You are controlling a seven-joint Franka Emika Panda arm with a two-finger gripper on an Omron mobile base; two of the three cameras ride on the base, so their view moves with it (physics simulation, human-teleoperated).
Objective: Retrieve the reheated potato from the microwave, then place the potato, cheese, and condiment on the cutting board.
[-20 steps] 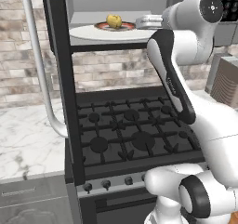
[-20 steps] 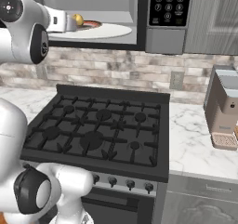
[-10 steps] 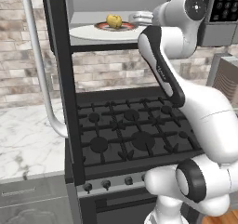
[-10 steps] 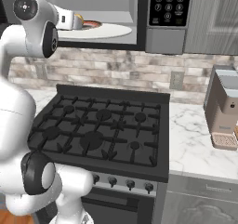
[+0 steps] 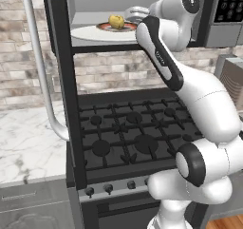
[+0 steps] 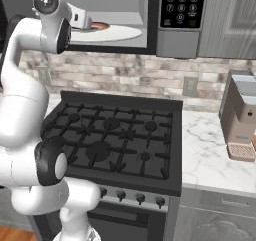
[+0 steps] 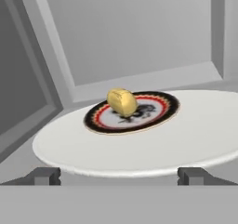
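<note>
Movement at the microwave (image 6: 165, 20) mouth: over the last second the arm has swung its hand up from beside the opening and pushed it in toward the cavity, and the wrist now sits right at the threshold with its casing hanging over the near edge of the white turntable (image 5: 92, 33). From the hand's own camera the gripper (image 7: 120, 175) has its two tips spread wide apart, nothing between them, sitting at roughly seven and five o'clock along the bottom of the view. Dead ahead, at about twelve o'clock from the midpoint of those tips, lies the potato (image 7: 122, 102), a small pale-yellow lump resting on a little patterned plate (image 7: 160, 108) with a dark and red rim, which itself sits on the turntable. There's clear white turntable between the tips and the plate, so no contact yet. The door (image 5: 59, 81) stands swung open, its long silver handle (image 5: 40, 66) hanging at nine o'clock in the left base view. What this means, to my eye: the approach is lined up and the reach-in is under way, so the potato grab looks like the next thing, with everything about the board yet to come. The plate rim could catch a low fingertip on the way in.
</note>
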